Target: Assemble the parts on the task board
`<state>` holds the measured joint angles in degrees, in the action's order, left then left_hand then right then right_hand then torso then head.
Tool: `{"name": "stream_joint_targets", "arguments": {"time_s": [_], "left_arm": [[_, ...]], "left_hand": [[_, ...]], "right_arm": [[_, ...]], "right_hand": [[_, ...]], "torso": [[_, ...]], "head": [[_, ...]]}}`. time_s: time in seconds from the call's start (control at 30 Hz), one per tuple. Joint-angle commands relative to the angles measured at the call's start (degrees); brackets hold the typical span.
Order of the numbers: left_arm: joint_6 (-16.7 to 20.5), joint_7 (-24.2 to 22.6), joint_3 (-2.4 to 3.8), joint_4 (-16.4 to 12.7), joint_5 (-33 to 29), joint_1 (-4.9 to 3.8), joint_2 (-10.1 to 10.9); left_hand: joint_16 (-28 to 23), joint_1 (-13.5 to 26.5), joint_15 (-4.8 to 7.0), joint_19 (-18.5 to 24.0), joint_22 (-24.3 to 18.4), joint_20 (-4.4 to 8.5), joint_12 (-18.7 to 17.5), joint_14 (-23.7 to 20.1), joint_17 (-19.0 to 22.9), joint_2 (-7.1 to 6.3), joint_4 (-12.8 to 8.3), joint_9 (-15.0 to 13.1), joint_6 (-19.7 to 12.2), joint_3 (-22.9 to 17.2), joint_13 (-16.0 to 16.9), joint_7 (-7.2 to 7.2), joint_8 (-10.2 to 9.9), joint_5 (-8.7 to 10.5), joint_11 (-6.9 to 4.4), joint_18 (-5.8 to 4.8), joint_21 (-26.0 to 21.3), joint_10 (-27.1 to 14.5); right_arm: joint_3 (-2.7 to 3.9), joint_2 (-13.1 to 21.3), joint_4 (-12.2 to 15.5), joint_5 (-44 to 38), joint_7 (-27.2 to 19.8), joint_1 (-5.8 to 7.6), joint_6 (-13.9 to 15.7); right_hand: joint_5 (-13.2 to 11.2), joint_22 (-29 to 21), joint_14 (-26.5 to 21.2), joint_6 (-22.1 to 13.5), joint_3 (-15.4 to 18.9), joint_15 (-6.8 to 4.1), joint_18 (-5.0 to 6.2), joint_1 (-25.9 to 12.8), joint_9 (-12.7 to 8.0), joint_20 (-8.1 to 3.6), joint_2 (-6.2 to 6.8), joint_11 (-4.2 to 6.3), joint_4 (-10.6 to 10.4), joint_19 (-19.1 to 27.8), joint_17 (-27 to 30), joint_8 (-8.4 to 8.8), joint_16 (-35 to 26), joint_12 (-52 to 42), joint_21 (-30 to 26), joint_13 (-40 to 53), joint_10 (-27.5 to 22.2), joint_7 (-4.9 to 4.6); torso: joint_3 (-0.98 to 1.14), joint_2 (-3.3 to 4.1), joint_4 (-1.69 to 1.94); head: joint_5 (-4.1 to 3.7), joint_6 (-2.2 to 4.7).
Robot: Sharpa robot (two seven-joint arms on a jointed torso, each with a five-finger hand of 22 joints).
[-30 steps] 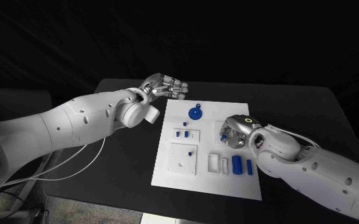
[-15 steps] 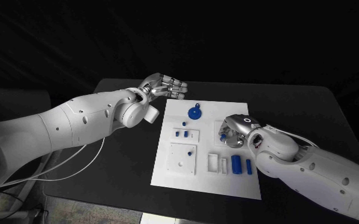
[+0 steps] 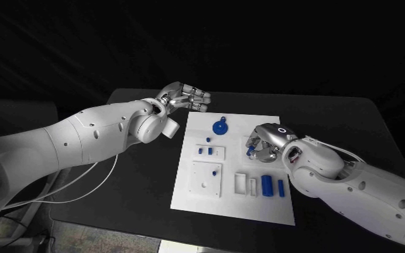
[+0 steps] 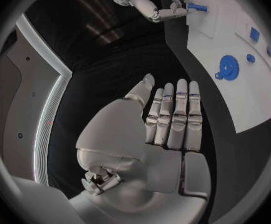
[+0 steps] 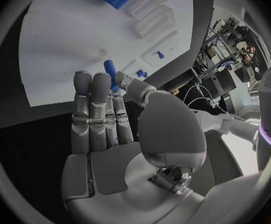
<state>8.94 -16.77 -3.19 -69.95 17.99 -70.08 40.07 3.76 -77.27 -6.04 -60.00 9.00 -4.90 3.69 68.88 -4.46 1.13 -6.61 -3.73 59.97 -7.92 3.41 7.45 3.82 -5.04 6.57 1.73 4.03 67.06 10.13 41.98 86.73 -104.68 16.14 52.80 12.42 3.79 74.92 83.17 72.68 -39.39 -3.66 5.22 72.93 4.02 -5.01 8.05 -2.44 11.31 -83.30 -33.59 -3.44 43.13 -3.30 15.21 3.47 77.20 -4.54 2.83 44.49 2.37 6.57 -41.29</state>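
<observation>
The white task board (image 3: 229, 197) lies in the middle of the black table. My right hand (image 3: 264, 143) hovers over the board's right side and pinches a small blue peg (image 3: 250, 150) between thumb and fingers; the peg (image 5: 110, 67) pokes out past the fingers (image 5: 92, 109) above the board (image 5: 67, 50). My left hand (image 3: 186, 97) floats off the board's far left corner, fingers (image 4: 175, 117) straight and side by side, holding nothing. A blue gear (image 3: 219, 127) sits near the board's far edge.
On the board's near right lie a blue cylinder (image 3: 267, 184) and a thin blue bar (image 3: 281, 187) beside white slots (image 3: 242, 181). Small blue pegs (image 3: 209, 151) stand in a white block left of centre. A white cable (image 3: 84, 185) trails off the table's left.
My right hand has shifted slightly toward the board's far side, still carrying the peg. The left hand has stayed where it was.
</observation>
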Motion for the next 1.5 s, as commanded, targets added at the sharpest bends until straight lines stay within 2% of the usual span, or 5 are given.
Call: {"name": "stream_joint_targets", "arguments": {"time_s": [0.03, 0.47, 0.73, 1.13, 1.5], "left_arm": [[-0.4, -0.5, 0.03, 0.1, -0.1, -0.06, -0.1], [-0.4, -0.6, -0.05, 1.3, -0.3, -0.04, -0.9], [-0.6, -0.6, -0.32, 1.8, -0.5, -0.03, -1.7], [-0.7, -0.7, -0.54, 2.2, -0.5, -0.03, -2.1], [-0.8, -0.6, -0.58, 2.1, -0.5, -0.03, -2.2]], "left_hand": [[-0.2, 0.2, 0.22, -0.3, -0.1, 0.00, -0.3, 0.0, -0.1, 0.19, 0.2, 0.0, 0.2, 0.0, 0.0, 0.21, 0.1, -0.12, -0.18, 0.61, 0.3, -0.1], [-0.2, 0.3, 0.20, -0.3, -0.3, -0.01, -0.3, 0.0, -0.1, 0.17, 0.5, 0.0, 0.1, 0.1, 0.0, 0.23, 0.1, 0.07, -0.16, 0.59, 0.4, -0.1], [-0.2, 0.3, 0.20, -0.3, -0.3, -0.01, -0.3, 0.0, -0.1, 0.17, 0.5, 0.0, 0.1, 0.1, 0.0, 0.23, 0.1, 0.07, -0.16, 0.59, 0.4, -0.1], [-0.2, 0.3, 0.20, -0.3, -0.3, -0.01, -0.3, 0.0, -0.1, 0.17, 0.5, 0.0, 0.1, 0.1, 0.0, 0.23, 0.1, 0.07, -0.16, 0.59, 0.4, -0.1], [-0.2, 0.3, 0.20, -0.3, -0.3, -0.01, -0.3, 0.0, -0.1, 0.17, 0.5, 0.0, 0.1, 0.1, 0.0, 0.23, 0.1, 0.07, -0.16, 0.59, 0.4, -0.1]], "right_arm": [[0.22, 0.2, 1.7, 1.0, -1.9, 0.26, -0.6], [-0.13, -3.6, 5.3, 1.7, -3.3, -0.23, -0.7], [-3.13, -7.7, 5.5, -0.4, -2.9, -0.74, -0.1], [-8.40, -11.6, 3.8, -2.7, -2.4, -0.83, 0.2], [-9.97, -13.5, 1.5, -4.6, -1.9, -1.04, 0.1]], "right_hand": [[0.1, 1.6, 0.0, 0.5, -0.2, -0.36, 0.52, -0.3, 0.0, -0.26, -0.24, 1.29, 0.1, 0.2, -0.1, -0.21, -0.2, -0.2, 0.3, 0.1, 1.5, 0.09], [0.6, 1.5, 0.1, 0.5, 0.3, -0.38, 0.48, -0.3, 0.0, -0.31, -0.47, 1.30, 0.1, 0.3, -0.1, -0.20, -0.4, -0.2, 0.3, 0.1, 1.5, 0.09], [0.6, 1.5, 0.1, 0.5, 0.4, -0.37, 0.53, -0.2, 0.0, -0.31, -0.60, 1.29, 0.3, 0.3, -0.1, -0.21, -0.4, -0.2, 0.3, 0.1, 1.5, 0.08], [0.5, 2.0, 0.2, 0.5, 0.4, -0.38, 0.43, -0.3, 0.0, -0.32, -0.71, 1.28, 0.6, -0.1, -0.2, -0.20, -0.3, -0.2, 3.1, 0.1, 1.5, 0.09], [0.6, 2.0, 0.2, 0.5, 0.3, -0.39, 0.45, -0.4, 0.0, -0.33, -0.72, 1.28, 0.7, 0.0, -0.1, -0.20, -0.3, -0.2, 3.1, 0.1, 1.5, 0.09]], "torso": [[0.06, -0.03, -0.02], [0.00, -0.15, 0.00], [-0.08, 0.01, 0.04], [-0.06, 0.03, 0.11], [-0.02, 0.02, 0.01]], "head": [[0.06, 0.03], [1.23, 0.01], [2.51, -0.34], [2.95, -0.43], [3.22, -0.86]]}}
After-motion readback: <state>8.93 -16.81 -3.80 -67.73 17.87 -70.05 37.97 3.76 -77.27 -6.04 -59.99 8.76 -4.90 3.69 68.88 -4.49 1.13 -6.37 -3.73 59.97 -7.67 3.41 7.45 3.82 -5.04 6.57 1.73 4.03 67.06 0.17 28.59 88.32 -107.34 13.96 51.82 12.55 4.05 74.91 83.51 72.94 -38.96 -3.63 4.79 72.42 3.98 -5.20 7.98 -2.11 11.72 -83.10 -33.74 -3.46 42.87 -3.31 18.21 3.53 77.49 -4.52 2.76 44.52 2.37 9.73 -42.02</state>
